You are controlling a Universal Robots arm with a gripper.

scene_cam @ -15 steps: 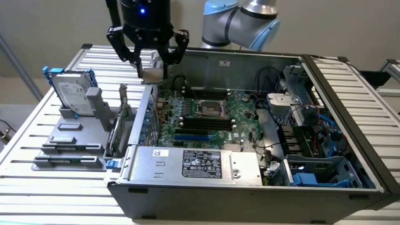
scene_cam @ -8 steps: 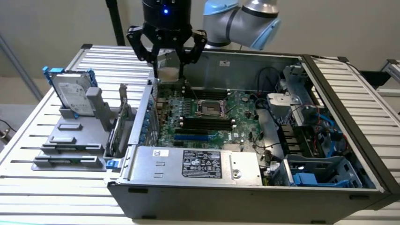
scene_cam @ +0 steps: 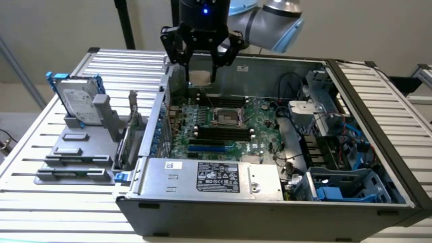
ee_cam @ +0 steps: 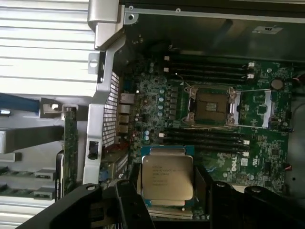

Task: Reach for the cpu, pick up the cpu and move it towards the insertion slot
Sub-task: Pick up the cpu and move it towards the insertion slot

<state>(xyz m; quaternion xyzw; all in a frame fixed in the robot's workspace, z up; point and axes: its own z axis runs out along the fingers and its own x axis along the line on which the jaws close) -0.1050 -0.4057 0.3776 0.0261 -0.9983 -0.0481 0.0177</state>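
The cpu [ee_cam: 167,177], a flat square chip with a silvery top and printed text, sits between my gripper's [ee_cam: 167,193] dark fingers [ee_cam: 127,198], which are shut on its edges. In the exterior view my gripper [scene_cam: 201,77] hangs over the back of the open computer case with the pale cpu [scene_cam: 200,78] in its jaws, clear of the board. The insertion slot [scene_cam: 227,117], a square socket with a shiny metal frame and dark centre, lies on the green motherboard below and a little toward the exterior view's right of the gripper. In the wrist view the insertion slot [ee_cam: 212,106] lies apart from the held chip.
Long black memory slots [scene_cam: 219,134] flank the socket. A silver power supply [scene_cam: 209,177] fills the case's front. A hard drive with blue rails [scene_cam: 76,100] stands on a grey rack at the exterior view's left. Cables and blue brackets [scene_cam: 337,190] crowd the exterior view's right side of the case.
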